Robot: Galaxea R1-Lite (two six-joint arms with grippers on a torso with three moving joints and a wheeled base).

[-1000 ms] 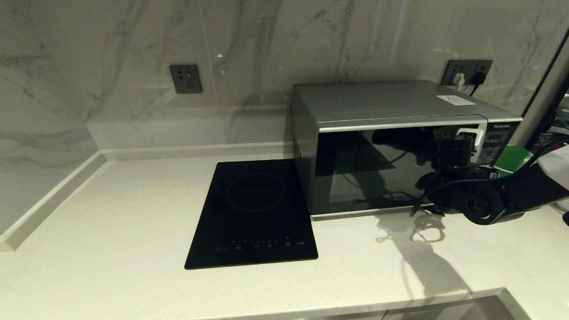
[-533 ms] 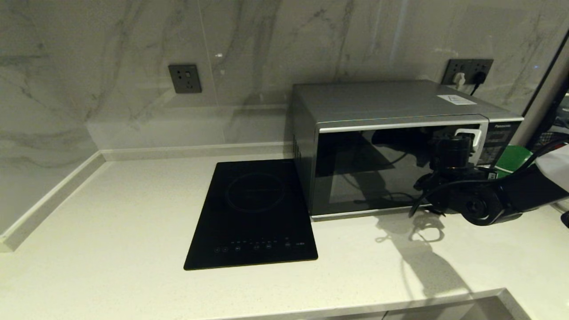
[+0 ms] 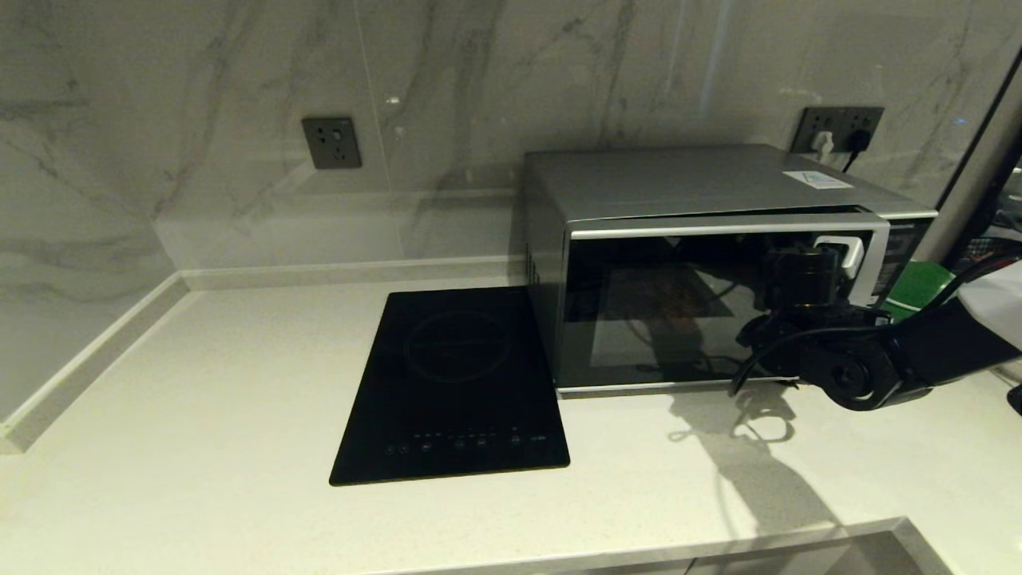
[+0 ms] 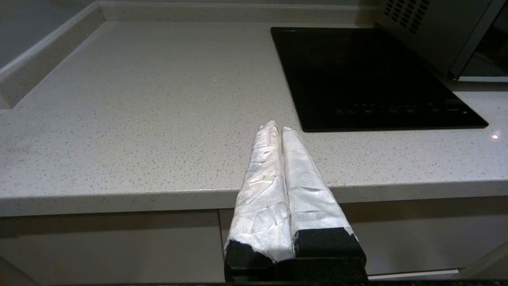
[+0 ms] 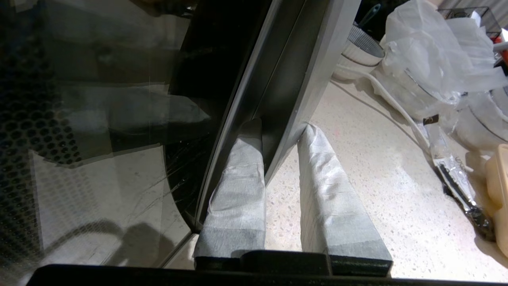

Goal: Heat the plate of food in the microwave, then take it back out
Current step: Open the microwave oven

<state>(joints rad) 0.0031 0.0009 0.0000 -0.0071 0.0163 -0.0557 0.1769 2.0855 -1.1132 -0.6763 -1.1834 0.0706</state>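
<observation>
No legible text; microwave (image 3: 718,263) brand mark unreadable.

a pale speckled stone countertop (image 3: 200,415) carries everything here. the flat black induction cooktop (image 3: 455,387) lies on it near the middle. the microwave (image 3: 703,263) stands just right of the cooktop, toward the far wall. further right, past the microwave, a white ribbed bowl (image 5: 359,49), crumpled clear plastic bags (image 5: 432,59) and a white cord (image 5: 397,107) rest on the surface.

Ahead of me runs a pale speckled counter (image 3: 200,415) against a grey-veined marble wall (image 3: 200,96) carrying two dark sockets (image 3: 331,142). A black cooktop (image 3: 455,383) lies flat on it.
</observation>
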